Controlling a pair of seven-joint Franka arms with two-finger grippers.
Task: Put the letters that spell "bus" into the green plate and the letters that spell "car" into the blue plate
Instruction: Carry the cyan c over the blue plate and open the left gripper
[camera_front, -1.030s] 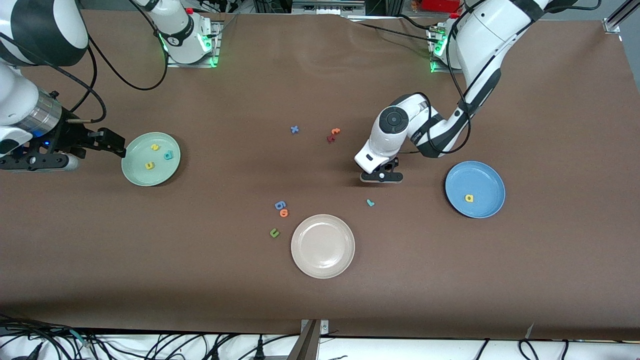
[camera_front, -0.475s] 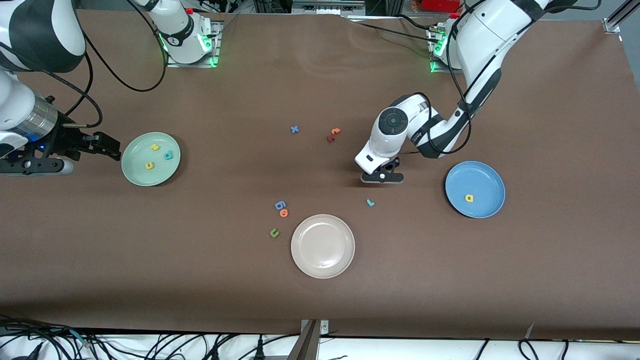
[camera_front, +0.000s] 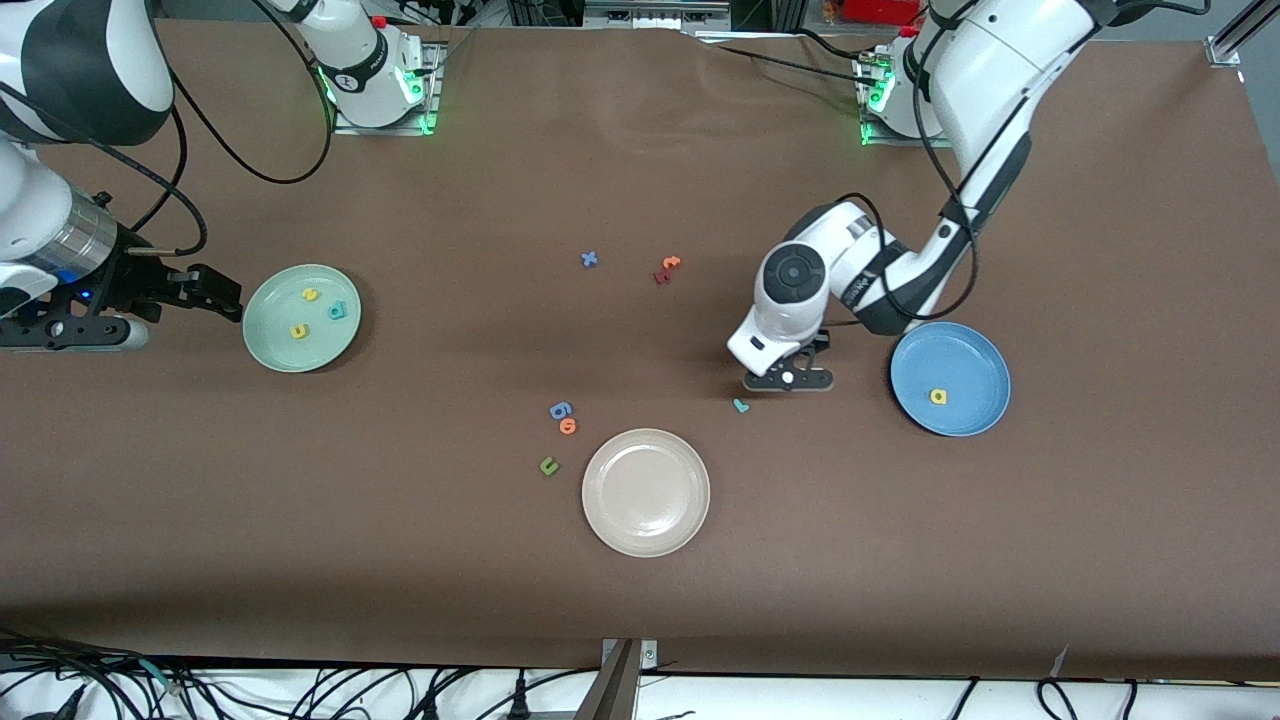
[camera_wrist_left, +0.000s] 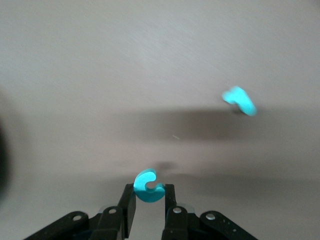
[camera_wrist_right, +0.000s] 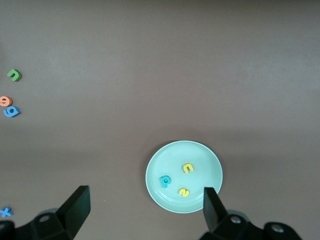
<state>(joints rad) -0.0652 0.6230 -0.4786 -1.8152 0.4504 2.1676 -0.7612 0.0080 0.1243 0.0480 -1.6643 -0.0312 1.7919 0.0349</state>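
My left gripper (camera_wrist_left: 149, 207) is pinched on the teal "c" (camera_wrist_left: 148, 186), and in the last second I have carried it off the bare table toward the blue plate (camera_front: 975, 350); I now hang over the cloth still about a plate's width short of that plate's rim, on the side toward the middle of the table. The yellow "a" (camera_front: 938, 396) already lies in the blue plate. The teal "r" (camera_front: 740, 405) sits loose on the table, slightly nearer the front camera than my left gripper, so I judge it the last pickup after this drop. My right gripper (camera_wrist_right: 145, 205) has drawn back a little from the green plate (camera_front: 270, 350) and waits with its jaws spread wide and empty, over the table at the right arm's end. In that plate lie the teal "b" (camera_front: 337, 310), the yellow "u" (camera_front: 299, 331) and the yellow "s" (camera_front: 310, 294), so "bus" looks done.
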